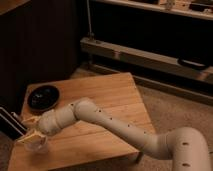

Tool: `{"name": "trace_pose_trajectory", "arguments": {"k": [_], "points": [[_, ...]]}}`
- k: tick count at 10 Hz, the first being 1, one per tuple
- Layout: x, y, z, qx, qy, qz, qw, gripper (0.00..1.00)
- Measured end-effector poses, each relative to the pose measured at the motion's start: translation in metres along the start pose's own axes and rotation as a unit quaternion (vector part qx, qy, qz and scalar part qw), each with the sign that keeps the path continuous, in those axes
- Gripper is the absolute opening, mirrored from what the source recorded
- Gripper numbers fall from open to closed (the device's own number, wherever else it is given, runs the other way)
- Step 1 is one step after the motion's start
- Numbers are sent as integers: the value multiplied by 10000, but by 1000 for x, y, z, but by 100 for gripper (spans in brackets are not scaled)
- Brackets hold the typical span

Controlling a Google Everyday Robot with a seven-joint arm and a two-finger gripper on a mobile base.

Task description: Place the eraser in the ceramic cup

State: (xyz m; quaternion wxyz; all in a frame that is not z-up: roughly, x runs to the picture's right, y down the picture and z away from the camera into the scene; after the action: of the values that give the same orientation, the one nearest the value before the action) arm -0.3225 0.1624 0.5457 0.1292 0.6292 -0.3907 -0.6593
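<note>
The eraser point(11, 123), a black block with a thin lighter stripe, hangs tilted in the air at the table's front left corner, past the table edge. My gripper point(26, 129) is shut on its right end. The ceramic cup point(38, 146), small and pale, stands on the wooden table point(110, 95) just below and to the right of the gripper. The eraser is above and to the left of the cup, not in it. My white arm reaches in from the lower right across the table.
A black round bowl point(44, 96) sits near the table's far left corner, behind the gripper. A dark wall or cabinet stands at the left, and a low shelf unit point(150, 55) runs behind the table. Carpet lies to the right.
</note>
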Motion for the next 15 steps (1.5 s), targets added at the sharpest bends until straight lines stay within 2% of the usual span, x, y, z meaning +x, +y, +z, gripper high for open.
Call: {"name": "trace_pose_trajectory", "arguments": {"k": [5, 8, 12, 15], "points": [[-21, 15, 14, 66, -42, 204, 9998, 0], [-39, 26, 12, 3, -45, 410, 9991, 0], [-64, 41, 11, -42, 56, 638, 9979, 0], [-75, 45, 12, -51, 183, 636, 9978, 0]]}}
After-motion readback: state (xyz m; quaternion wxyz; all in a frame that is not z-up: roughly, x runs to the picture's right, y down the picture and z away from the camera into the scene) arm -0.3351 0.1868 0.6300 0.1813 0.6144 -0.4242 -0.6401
